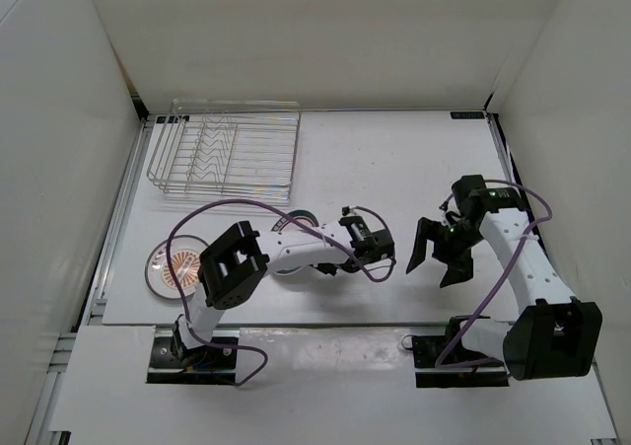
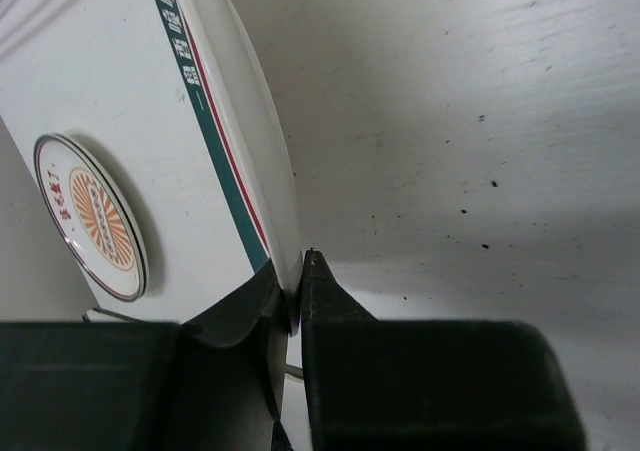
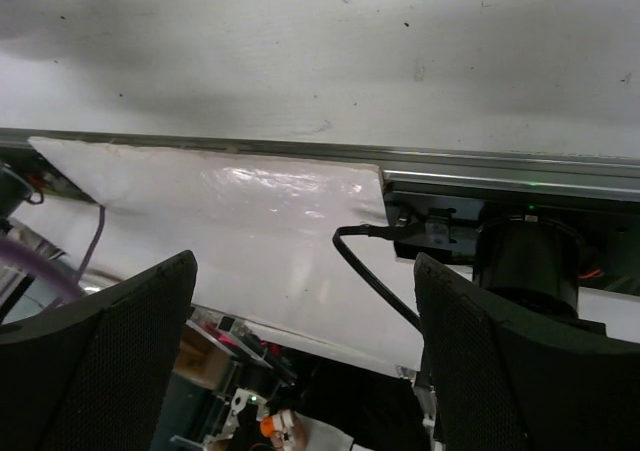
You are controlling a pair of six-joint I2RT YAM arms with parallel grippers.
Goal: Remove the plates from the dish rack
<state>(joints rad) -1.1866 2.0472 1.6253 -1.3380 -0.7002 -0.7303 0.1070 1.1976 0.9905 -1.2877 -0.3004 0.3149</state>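
Sunburst plate: the small round white plate with an orange sunburst centre [image 1: 166,265] is lying flat on the white worktop [image 1: 394,169], down in the near-left corner. From overhead it's partly tucked under the left arm [image 1: 232,262].
Left claw: the left claw [image 2: 290,289] is pinched almost closed on the rim of the small round white plate with a green-and-red ringed rim [image 2: 130,81]. There's one finger on each face, right at the edge.
Ringed plate vs claw: the plate stretches away from the fingertips towards the sunburst one, which peeks out just past it in the wrist view. From above it's mid-worktop, mostly hidden under the left arm, to the right of the sunburst plate. Its gripped edge is lifted off the worktop.
Right claw: the right claw [image 1: 431,270] is spread wide with nothing in it. It hangs over the right half of the worktop, well apart from both plates.
Dish rack: the rectangular silver wire dish rack [image 1: 227,154] sits at the far left of the worktop, well behind both plates and clear of both claws.
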